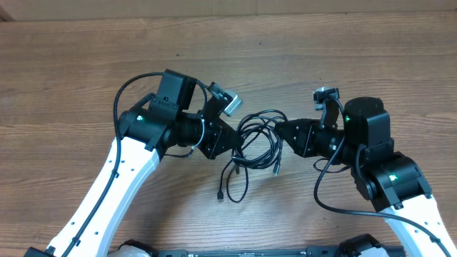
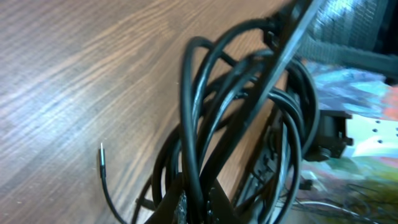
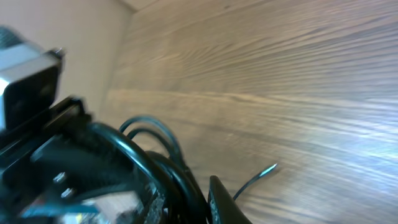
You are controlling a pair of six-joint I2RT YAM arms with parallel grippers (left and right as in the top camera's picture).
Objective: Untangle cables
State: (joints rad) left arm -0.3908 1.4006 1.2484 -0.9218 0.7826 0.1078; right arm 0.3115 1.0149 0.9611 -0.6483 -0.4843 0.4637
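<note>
The cables (image 1: 258, 137) hang as a tangle of thin black loops above the wooden table (image 1: 86, 64), between my two grippers. My left gripper (image 1: 234, 140) holds the tangle's left side; in the left wrist view it (image 2: 194, 202) is shut on a few strands of the cables (image 2: 249, 106). My right gripper (image 1: 280, 135) is at the tangle's right side, and in the right wrist view it (image 3: 186, 199) is shut on the black loops (image 3: 155, 146). Loose ends trail toward the front (image 1: 221, 193), one of them with a silvery tip (image 2: 101, 149).
Thicker black wires (image 1: 319, 193) run along the left arm (image 1: 120, 100) and the right arm. The left arm's camera (image 3: 25, 59) is close behind the tangle in the right wrist view. The table's back edge (image 1: 228, 8) runs along the top.
</note>
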